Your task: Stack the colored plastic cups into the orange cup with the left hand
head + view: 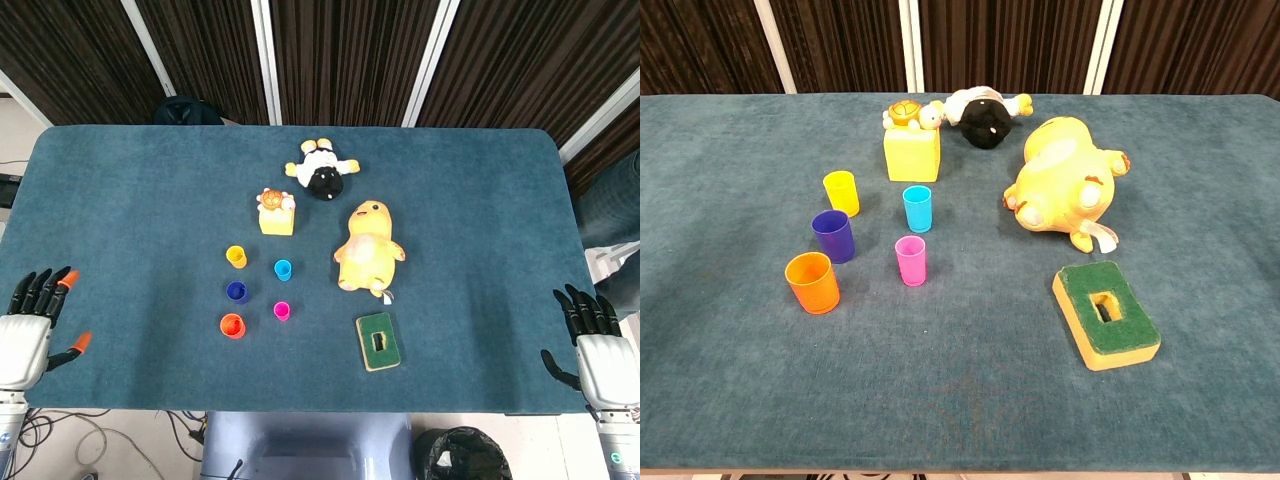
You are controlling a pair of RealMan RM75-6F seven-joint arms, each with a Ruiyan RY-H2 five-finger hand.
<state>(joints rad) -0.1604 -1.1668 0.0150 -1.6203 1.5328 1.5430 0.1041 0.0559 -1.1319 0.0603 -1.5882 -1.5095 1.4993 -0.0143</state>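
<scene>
Both hands hang empty with fingers spread, left hand [30, 335] and right hand [597, 352] at the desk's [120, 200] near corners; the orange cup [812, 282] stands upright just beside the blue cup [832, 236], unstacked

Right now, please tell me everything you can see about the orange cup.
The orange cup is small, looks like smooth plastic, and tapers slightly toward its base. It stands upright with its mouth open upward and nothing inside. It sits on the blue table, nearest the front edge of all the cups, just in front of the dark blue cup. Nothing touches it but the table.
</scene>
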